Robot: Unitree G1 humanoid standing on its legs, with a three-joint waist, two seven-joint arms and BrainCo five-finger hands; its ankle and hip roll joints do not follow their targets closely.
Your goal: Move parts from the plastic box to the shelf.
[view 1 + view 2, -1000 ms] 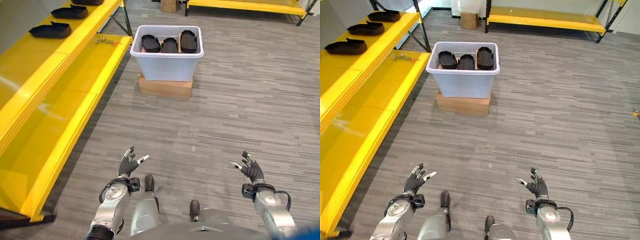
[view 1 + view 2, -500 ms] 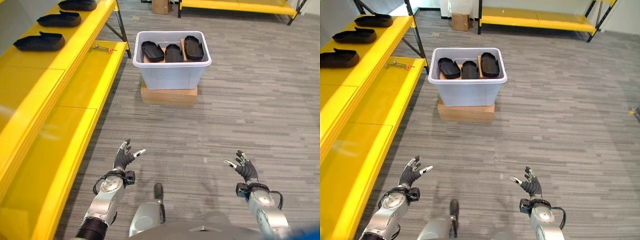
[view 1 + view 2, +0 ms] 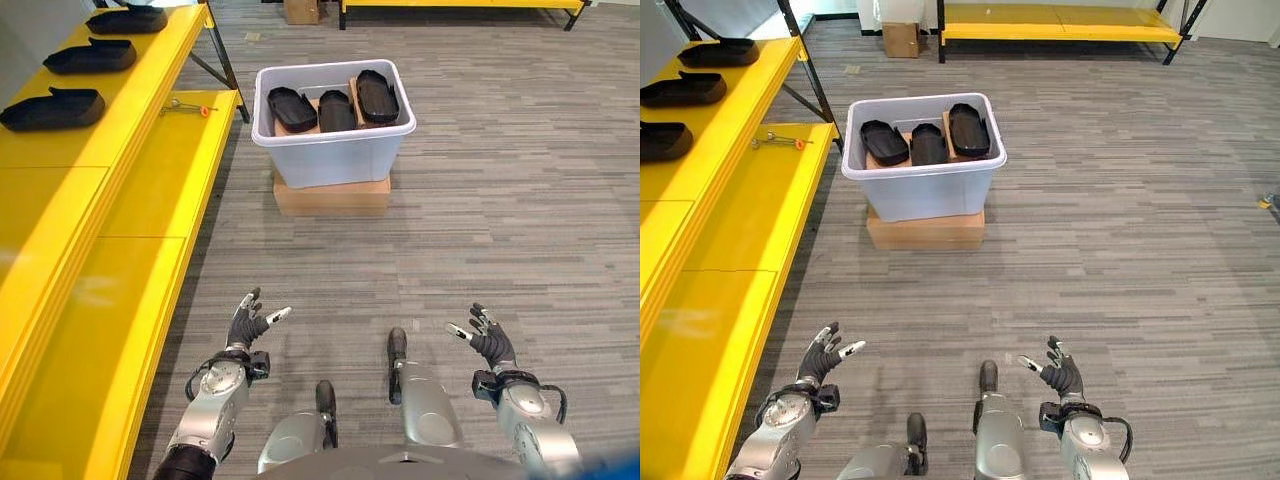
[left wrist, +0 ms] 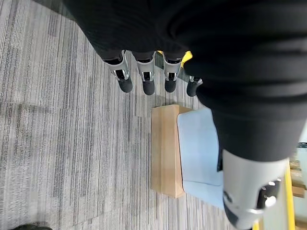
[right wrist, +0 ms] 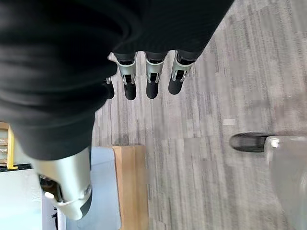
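Three black parts [image 3: 336, 103] sit in the plastic box [image 3: 333, 150], well beyond both sets of fingertips. Yellow shelf [image 3: 100, 180] lies out past the left hand [image 3: 247, 326], fingers spread loose, empty; right hand [image 3: 488, 342] likewise released, holding nothing. Judged step: approach to the box. Next: close in, reach down, grasp one part.

A pale grey-blue plastic box [image 3: 334, 150] sits on a flat cardboard carton on the floor, holding three black shoe-sole-shaped parts [image 3: 337, 103] side by side. More black parts [image 3: 52, 107] lie on the yellow shelf [image 3: 120, 130].
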